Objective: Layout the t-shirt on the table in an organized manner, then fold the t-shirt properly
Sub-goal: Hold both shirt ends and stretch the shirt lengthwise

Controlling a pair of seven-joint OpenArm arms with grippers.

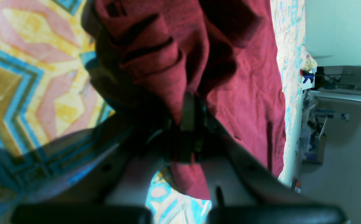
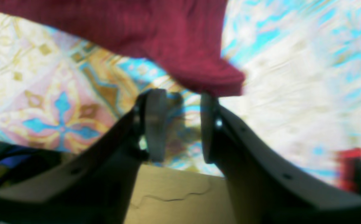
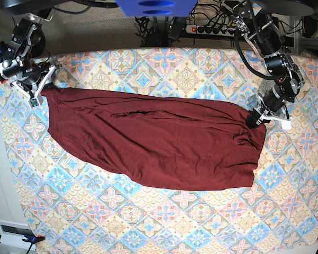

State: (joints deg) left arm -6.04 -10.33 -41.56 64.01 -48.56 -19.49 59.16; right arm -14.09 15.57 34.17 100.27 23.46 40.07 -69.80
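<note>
Left wrist view: left gripper [image 1: 189,124], jaws clamped on a bunched fold of the t-shirt [image 1: 245,93], patterned table [image 1: 28,77] beside and beneath them, room floor beyond its edge. Right wrist view: right gripper [image 2: 180,124], jaws parted and empty, shirt corner just above their tips. Base view: shirt spread lengthwise across the table between both jaws.

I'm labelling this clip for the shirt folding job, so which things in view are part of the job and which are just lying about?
Part of the job:
- t-shirt
- table
- left claw, shut on the t-shirt
- right claw, open at the t-shirt's other end

Just lying about:
- power strip
- cables
</note>
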